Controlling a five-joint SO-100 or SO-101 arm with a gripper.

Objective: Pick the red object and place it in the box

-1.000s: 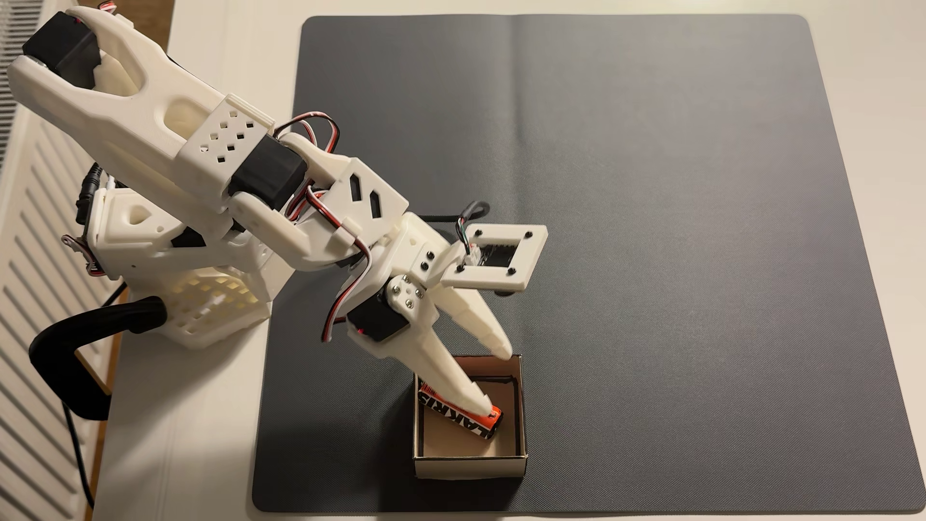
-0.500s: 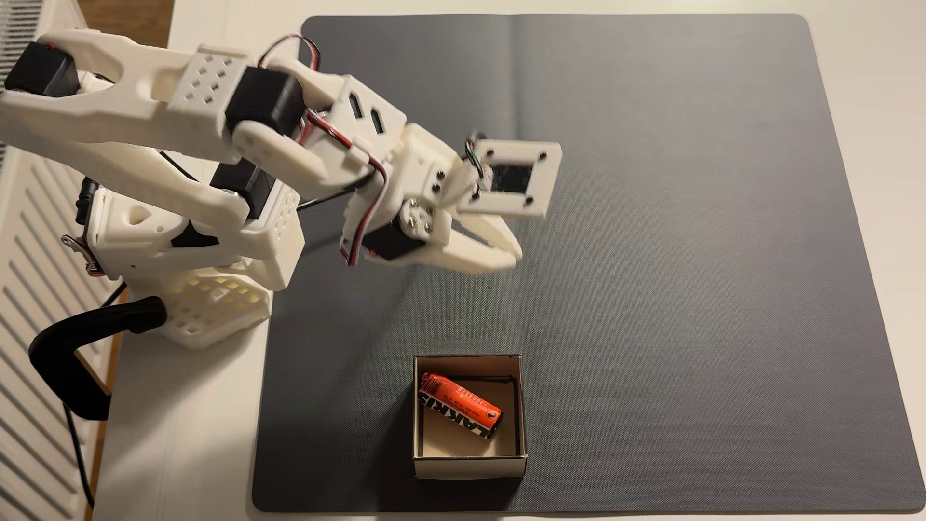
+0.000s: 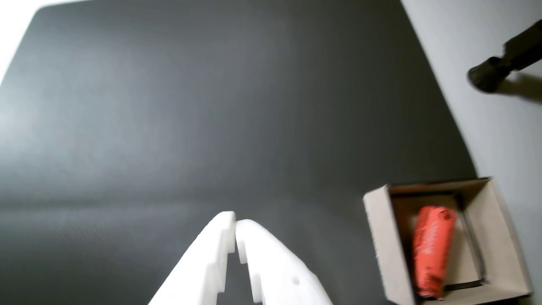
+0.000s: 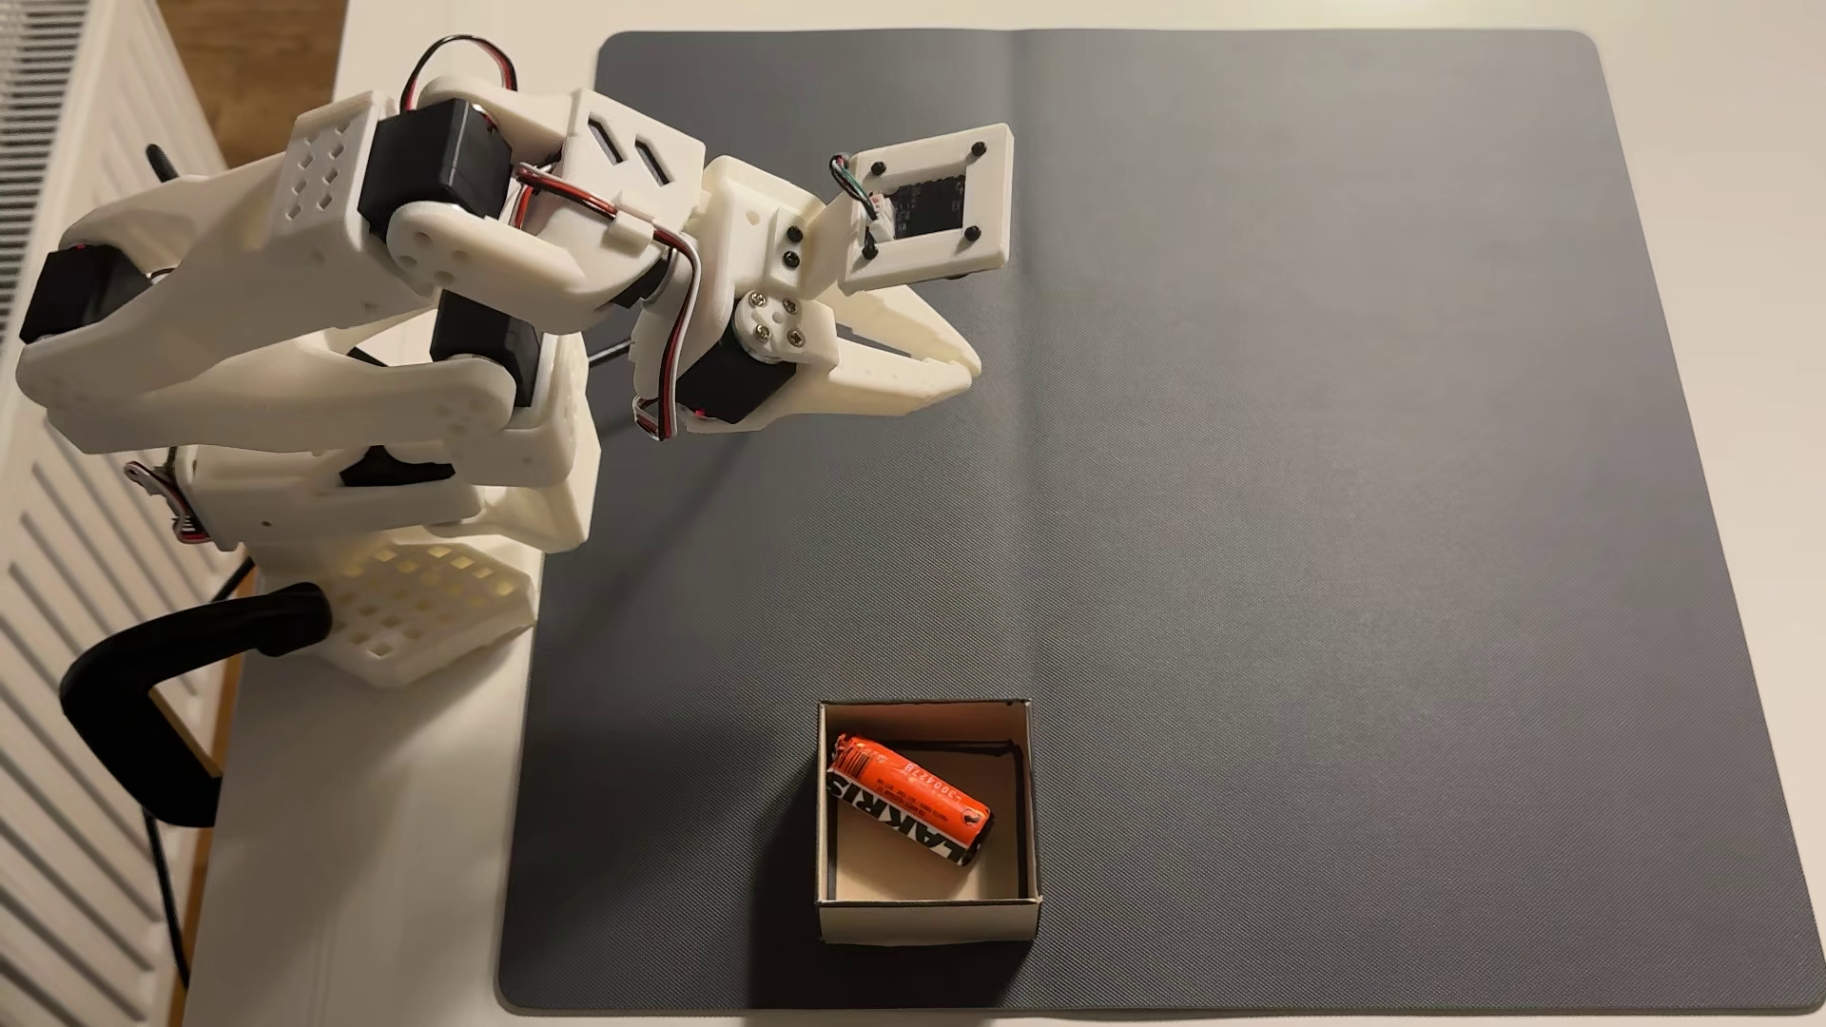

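Observation:
The red object (image 4: 907, 798) is a small orange-red wrapped cylinder with a white strip of black letters. It lies slanted on the floor of the box (image 4: 927, 918), a small open cardboard box near the mat's front edge. In the wrist view the red object (image 3: 432, 250) rests inside the box (image 3: 383, 241) at the lower right. My white gripper (image 4: 963, 370) hangs raised above the mat's upper left area, far from the box, with its fingertips together and nothing held. The wrist view shows the gripper (image 3: 235, 223) shut over bare mat.
A dark grey mat (image 4: 1285, 444) covers most of the white table (image 4: 375, 839). The arm's white base (image 4: 395, 592) stands at the mat's left edge, held by a black clamp (image 4: 148, 711). A radiator (image 4: 59, 691) runs along the far left.
The gripper let go of the red object, rose out of the box, swung away toward the mat's upper left and shut. The red object stays lying in the box.

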